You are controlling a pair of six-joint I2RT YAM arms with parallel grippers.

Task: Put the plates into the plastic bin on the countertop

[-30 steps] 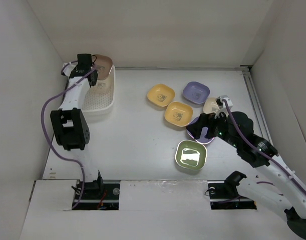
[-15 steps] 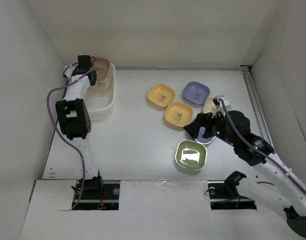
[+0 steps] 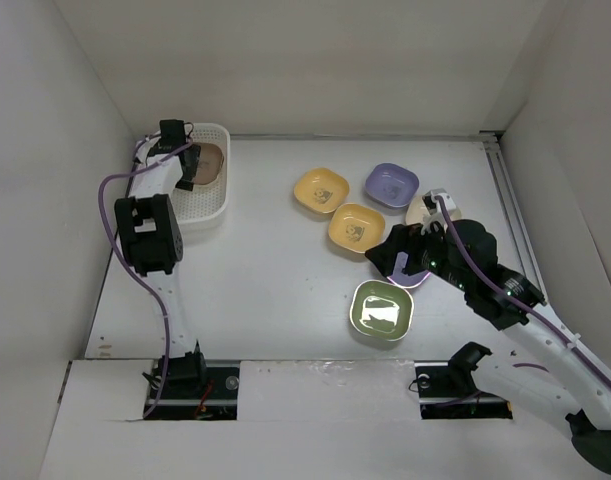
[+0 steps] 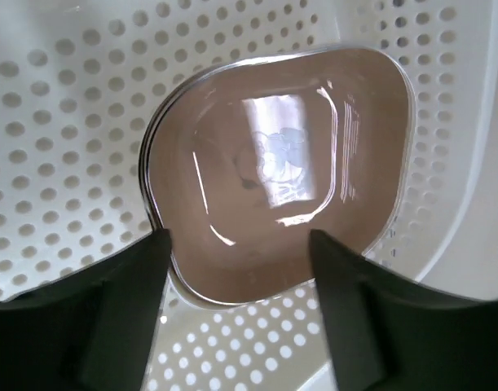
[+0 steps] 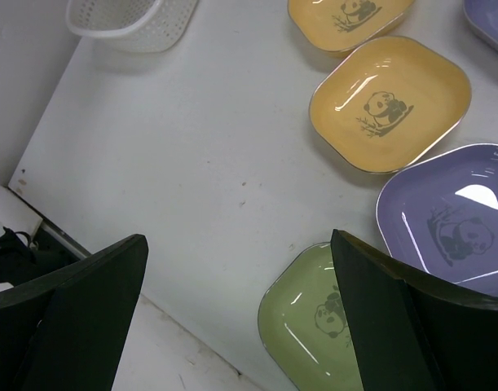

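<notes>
- Six plates (image 3: 356, 227) lie outside the plastic bin (image 4: 61, 122), all nearer your right gripper (image 5: 239, 240); jaws spread, lavender plate (image 5: 452, 216) beside it.
- Left gripper (image 4: 236, 244): released over binned brown plate (image 4: 273, 163).

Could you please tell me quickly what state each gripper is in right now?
Left gripper: open, empty, over the brown plate lying in the plastic bin.
Right gripper: open, empty, above the countertop near the green plate.

No readable text — plates (image 5: 386, 104) carry only panda prints.
</notes>
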